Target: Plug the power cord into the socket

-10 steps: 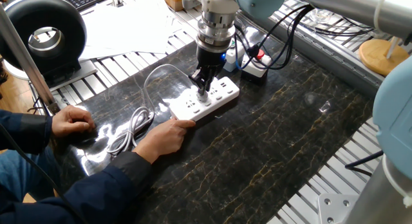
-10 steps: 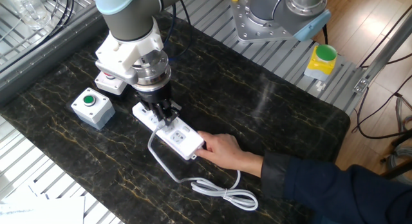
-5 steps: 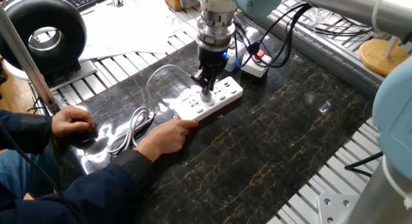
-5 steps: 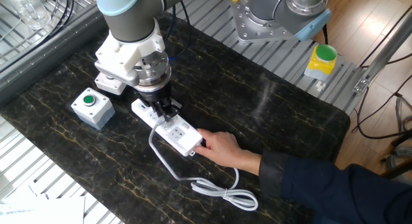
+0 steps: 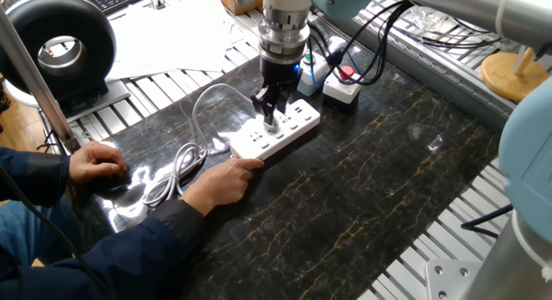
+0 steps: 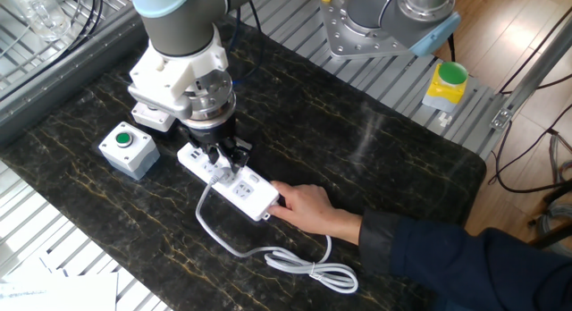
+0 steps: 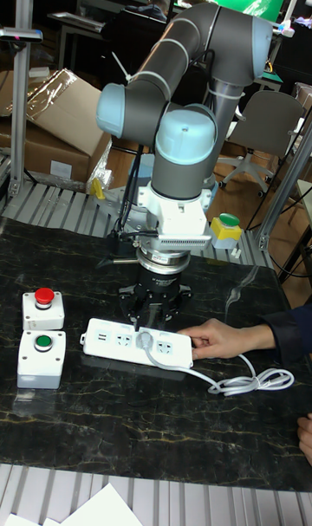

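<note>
The socket (image 5: 289, 128) is a long white power strip lying on the dark marble table (image 5: 371, 188); it also shows as the socket (image 6: 253, 193) and the socket (image 7: 108, 340). My gripper (image 5: 270, 121) points straight down onto its middle, open over the small white plug (image 7: 145, 340) of the power cord. The plug sits against an outlet; I cannot tell how deep it is. The power cord (image 5: 203, 106) arcs away to a loose coil (image 5: 177, 166), seen again as the coil (image 6: 315, 272) and the cord (image 7: 247, 380). My gripper (image 6: 222, 161), also the gripper (image 7: 144, 330), hides the outlet beneath it.
A person's hand (image 5: 220, 181) holds the strip's near end; the other hand (image 5: 97, 160) rests at the table edge. A green-button box (image 6: 128, 147) and a red-button box (image 7: 42, 308) stand beside the strip. Black cables (image 5: 371, 54) hang behind the arm.
My gripper has shifted a little sideways along the table with the plug, and the power strip slid with it. The cord's bend by the strip has moved along.
</note>
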### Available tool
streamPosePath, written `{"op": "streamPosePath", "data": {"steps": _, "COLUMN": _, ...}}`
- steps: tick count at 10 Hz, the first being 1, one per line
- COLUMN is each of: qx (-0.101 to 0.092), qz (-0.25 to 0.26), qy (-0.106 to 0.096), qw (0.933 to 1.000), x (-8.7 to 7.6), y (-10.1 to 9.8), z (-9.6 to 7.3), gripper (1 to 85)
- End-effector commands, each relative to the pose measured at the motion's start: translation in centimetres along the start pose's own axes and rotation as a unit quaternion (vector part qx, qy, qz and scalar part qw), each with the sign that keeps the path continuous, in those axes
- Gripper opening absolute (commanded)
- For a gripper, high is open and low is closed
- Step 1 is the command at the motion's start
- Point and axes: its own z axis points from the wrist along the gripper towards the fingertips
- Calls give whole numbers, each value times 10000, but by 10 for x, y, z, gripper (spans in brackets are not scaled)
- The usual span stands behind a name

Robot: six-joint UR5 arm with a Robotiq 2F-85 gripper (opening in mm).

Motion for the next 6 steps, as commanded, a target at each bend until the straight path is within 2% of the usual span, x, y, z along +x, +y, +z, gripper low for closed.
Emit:
{"op": "streamPosePath", "data": {"steps": 1, "qx": -9, "qz": 146, "qy": -97, "qw": 9998, "x": -8, "y": -3, "z": -7, "gripper": 357}}
{"op": "streamPosePath", "data": {"steps": 2, "qx": -71, "qz": 477, "qy": -124, "qw": 9988, "x": -12, "y": 0, "z": -11, "gripper": 27}}
{"op": "streamPosePath", "data": {"steps": 3, "qx": -252, "qz": 755, "qy": -124, "qw": 9967, "x": -14, "y": 9, "z": -13, "gripper": 17}}
{"op": "streamPosePath", "data": {"steps": 4, "qx": -186, "qz": 792, "qy": -100, "qw": 9966, "x": -13, "y": 6, "z": -14, "gripper": 17}}
{"op": "streamPosePath", "data": {"steps": 6, "qx": -209, "qz": 847, "qy": -171, "qw": 9960, "x": -17, "y": 5, "z": -12, "gripper": 17}}
